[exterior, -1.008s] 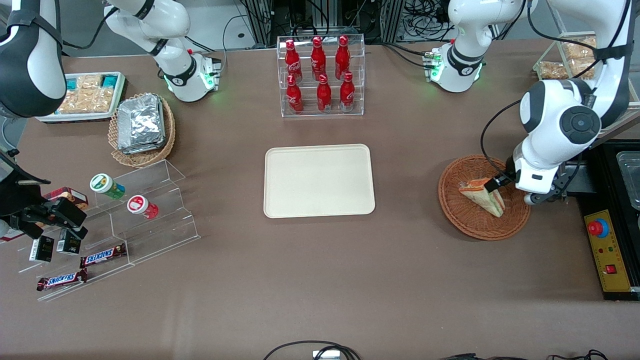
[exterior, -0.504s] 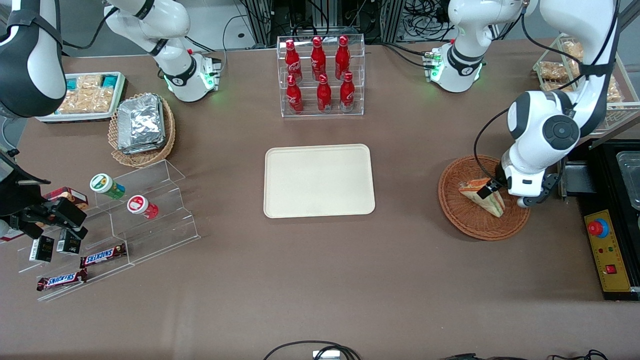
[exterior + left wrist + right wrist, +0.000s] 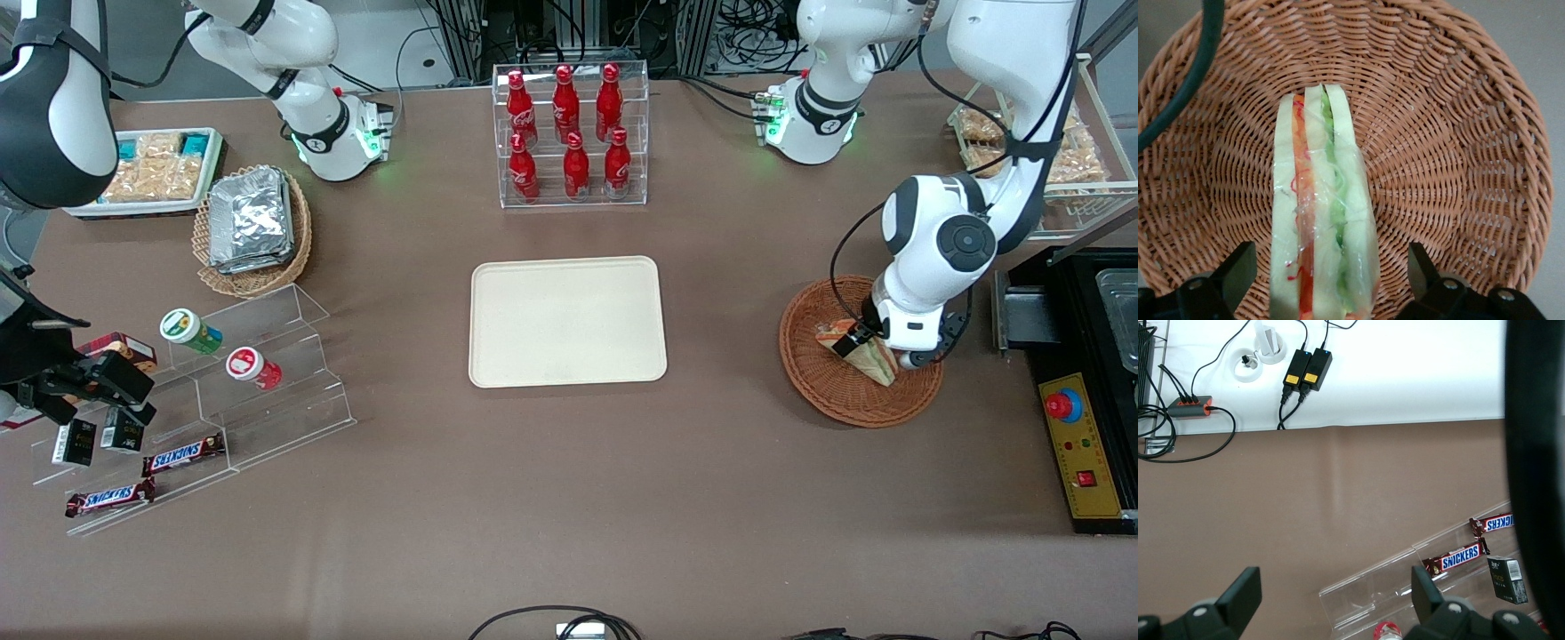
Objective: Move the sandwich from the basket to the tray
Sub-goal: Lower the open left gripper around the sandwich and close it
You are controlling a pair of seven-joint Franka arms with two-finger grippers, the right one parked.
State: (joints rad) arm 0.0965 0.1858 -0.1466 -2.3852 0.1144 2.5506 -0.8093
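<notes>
Where the wide brown cloth-covered surface (image 3: 569,498) met the room's edge, black cables and metal racking showed farther from the front camera. The left arm's gripper (image 3: 1331,283) hung low over the round reddish-brown wicker basket (image 3: 822,391), which sat toward the working arm's end of the surface. Its two black fingers (image 3: 1238,273) were spread apart, one on each side of the small triangular clear-wrapped sandwich of white bread with orange-red and green filling (image 3: 1321,220), neither visibly touching it. The sandwich lay in the basket on its edge, layers showing. In the front view the arm's white wrist covered part of the sandwich and basket, and the fingers could be made out there. The flat cream-beige rectangular tray with rounded corners (image 3: 567,321) lay mid-surface, well apart from the basket, with nothing on it. There was one sandwich, one reddish basket and one tray. Six red bottles (image 3: 565,133) stood in a clear rack, and two Snickers bars (image 3: 182,455) lay on a clear stepped stand toward the parked arm's end.
</notes>
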